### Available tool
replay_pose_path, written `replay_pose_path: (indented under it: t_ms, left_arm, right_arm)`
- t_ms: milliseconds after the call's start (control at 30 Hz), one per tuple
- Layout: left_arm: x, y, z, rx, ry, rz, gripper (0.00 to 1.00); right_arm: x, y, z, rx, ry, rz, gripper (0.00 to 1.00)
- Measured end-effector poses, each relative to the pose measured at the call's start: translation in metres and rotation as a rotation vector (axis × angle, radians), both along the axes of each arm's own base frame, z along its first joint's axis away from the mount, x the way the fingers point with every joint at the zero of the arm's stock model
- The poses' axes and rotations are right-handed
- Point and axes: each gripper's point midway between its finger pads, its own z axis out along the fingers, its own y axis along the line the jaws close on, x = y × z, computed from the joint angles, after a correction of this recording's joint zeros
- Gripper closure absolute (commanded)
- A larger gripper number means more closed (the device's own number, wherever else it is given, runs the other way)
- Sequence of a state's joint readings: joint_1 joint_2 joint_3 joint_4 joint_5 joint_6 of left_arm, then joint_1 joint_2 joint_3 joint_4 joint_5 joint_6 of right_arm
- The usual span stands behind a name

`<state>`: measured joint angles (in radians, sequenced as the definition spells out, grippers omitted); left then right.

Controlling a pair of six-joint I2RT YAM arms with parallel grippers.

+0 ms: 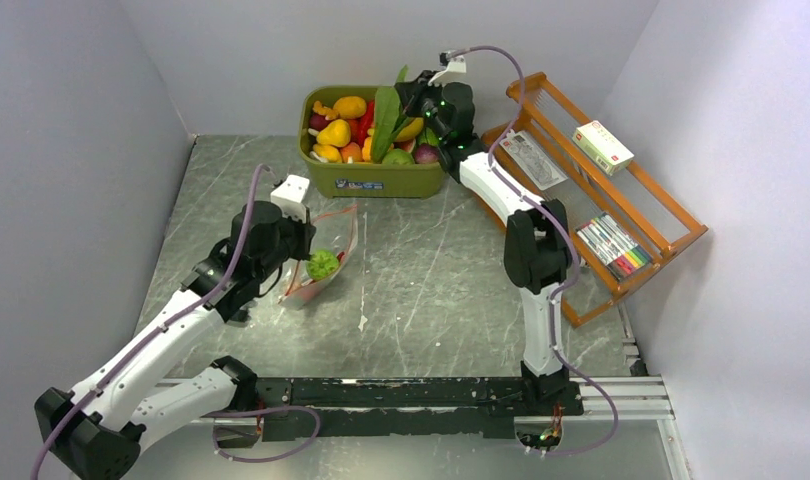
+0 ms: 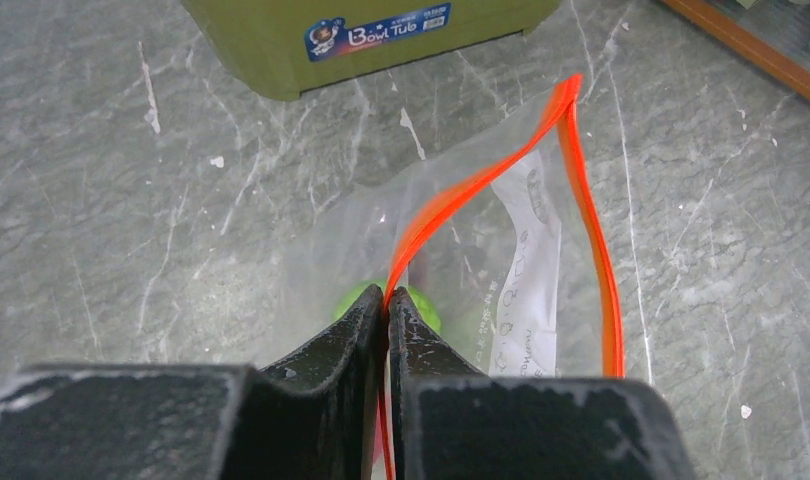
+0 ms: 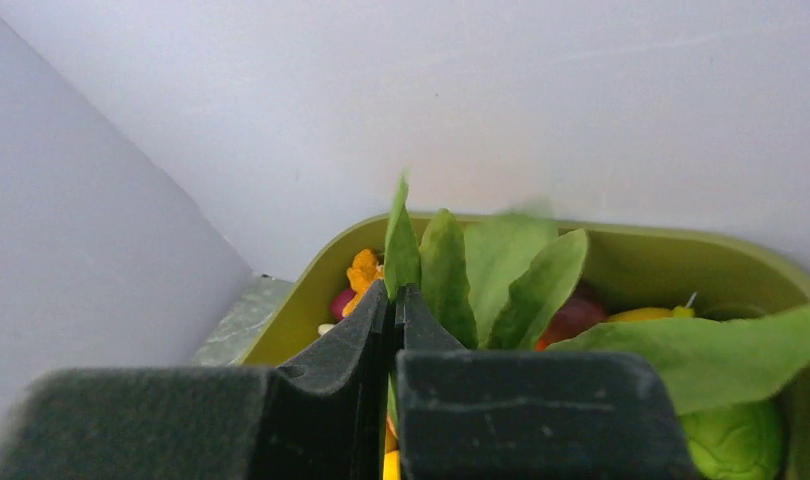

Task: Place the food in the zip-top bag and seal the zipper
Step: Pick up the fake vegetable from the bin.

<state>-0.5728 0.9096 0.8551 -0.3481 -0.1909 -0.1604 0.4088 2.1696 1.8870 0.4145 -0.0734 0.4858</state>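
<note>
Your wrist views alone show two grips: left end effector (image 2: 386,300) clenched on the red-orange zipper strip (image 2: 606,290) of the clear plastic bag (image 2: 521,280), right end effector (image 3: 393,295) on one green toy leaf (image 3: 401,240). Overhead, one round green toy (image 1: 323,264) lies bagged.

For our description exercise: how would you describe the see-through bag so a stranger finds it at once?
Start at the olive-green tub at the back of the table. Just in front, toward the left arm, lies the zip-top bag, its edge pinched in the left pincer. Unlike its neighbours it is see-through, with an orange-red zipper strip and a green toy inside.
</note>
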Motion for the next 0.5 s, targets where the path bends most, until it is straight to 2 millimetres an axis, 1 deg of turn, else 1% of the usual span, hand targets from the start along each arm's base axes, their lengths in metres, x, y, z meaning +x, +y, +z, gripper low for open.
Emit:
replay_pose_path:
  t_ms: [67, 167, 267, 333, 400, 500]
  left_arm:
    - [0.001, -0.002, -0.003, -0.005, 0.015, 0.006, 0.93]
    - [0.006, -0.005, -0.006, -0.011, 0.037, 0.014, 0.93]
    - [0.011, -0.006, 0.001, -0.025, 0.036, 0.026, 0.93]
    - [0.014, -0.005, 0.009, -0.042, 0.026, 0.036, 0.93]
    - [0.016, -0.004, 0.018, -0.06, 0.012, 0.045, 0.93]
    - [0.019, -0.005, 0.027, -0.084, 0.003, 0.049, 0.93]
  right_arm:
    - [-0.004, -0.004, 0.007, -0.027, -0.024, -0.007, 1.0]
    - [-0.01, -0.009, 0.012, -0.066, -0.05, -0.013, 1.0]
    - [-0.019, -0.013, 0.015, -0.113, -0.07, -0.011, 1.0]
    - [-0.026, -0.017, 0.021, -0.145, -0.092, -0.012, 1.0]
    - [-0.035, -0.022, 0.032, -0.168, -0.118, -0.014, 1.0]
    - [-0.048, -0.028, 0.058, -0.186, -0.174, -0.02, 1.0]
